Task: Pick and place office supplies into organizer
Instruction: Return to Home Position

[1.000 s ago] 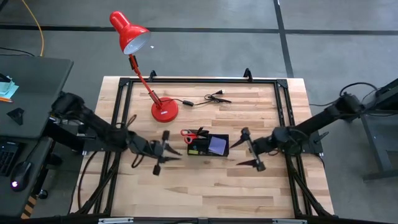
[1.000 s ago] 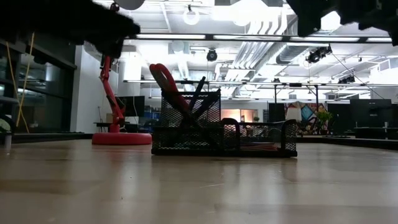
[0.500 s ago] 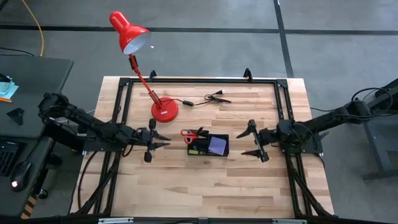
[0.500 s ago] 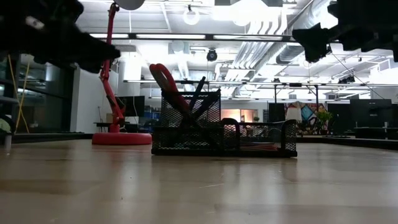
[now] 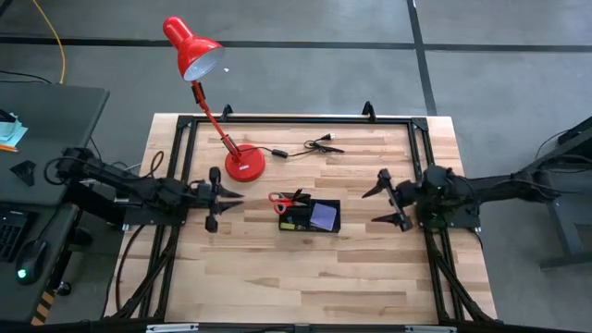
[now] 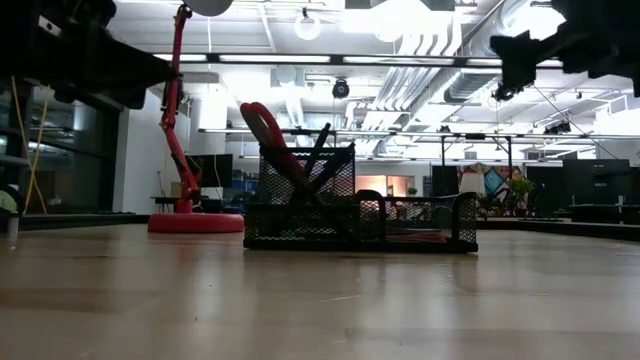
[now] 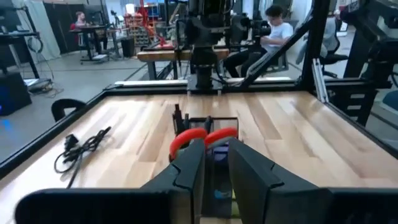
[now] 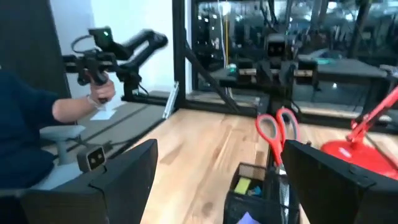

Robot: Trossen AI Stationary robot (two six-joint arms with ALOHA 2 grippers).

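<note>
The black mesh organizer (image 5: pixel 310 216) stands mid-table. Red-handled scissors (image 5: pixel 289 199) and dark pens (image 6: pixel 325 140) stick up out of its tall cup, leaning on its rim. A purple pad (image 5: pixel 323 215) lies in a low compartment. My left gripper (image 5: pixel 233 195) hangs level to the organizer's left, pointing at it. Its fingers (image 7: pixel 193 165) stand a narrow gap apart with nothing between them. My right gripper (image 5: pixel 370 207) hangs level to the organizer's right, wide open and empty. It faces the scissors (image 8: pixel 277 127) and the organizer (image 8: pixel 255 186).
A red desk lamp stands with its base (image 5: pixel 244 164) at the far left of the organizer. A black cable with plug (image 5: pixel 313 145) lies near the far edge. A black frame (image 5: pixel 301 120) rims the table. A person's hand (image 8: pixel 99 93) shows beyond the table's near side.
Both grippers have drawn back from the organizer, staying level. The left has gone toward the table's left edge and a little toward the far edge. The right has gone toward the right edge. The organizer's contents have kept still.
</note>
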